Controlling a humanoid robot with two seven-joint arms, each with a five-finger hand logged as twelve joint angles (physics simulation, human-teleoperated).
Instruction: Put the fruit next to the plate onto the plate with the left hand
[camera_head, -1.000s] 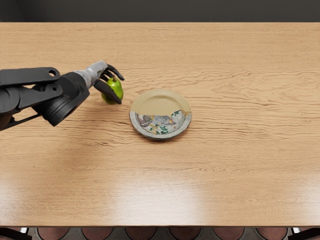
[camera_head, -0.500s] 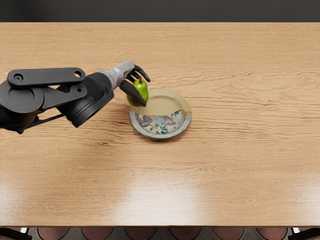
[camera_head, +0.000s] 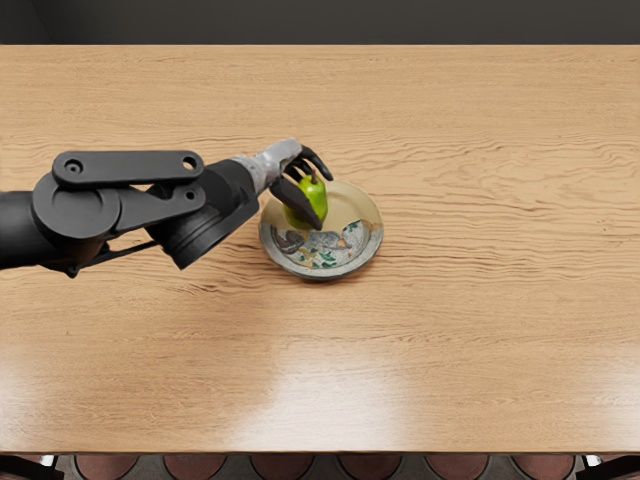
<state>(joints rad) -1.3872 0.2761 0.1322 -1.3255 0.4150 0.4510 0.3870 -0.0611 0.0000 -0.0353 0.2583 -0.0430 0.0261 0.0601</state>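
Over the plate's left part: 1 left hand (camera_head: 300, 178), dark fingers curled round 1 green fruit (camera_head: 312, 195), gripping it. Fingers cover part of the fruit. Whether the fruit touches the plate: can't tell. 1 plate (camera_head: 372, 236), patterned on its near half, sits at the bench (camera_head: 480, 330) centre left to right, slightly nearer the far edge. Vs 0.5 s ago: hand + fruit have shifted right, from the plate's left rim to above its surface; plate unmoved. Part of the plate's left rim is hidden behind the hand. Arm runs off past the bench's left edge.
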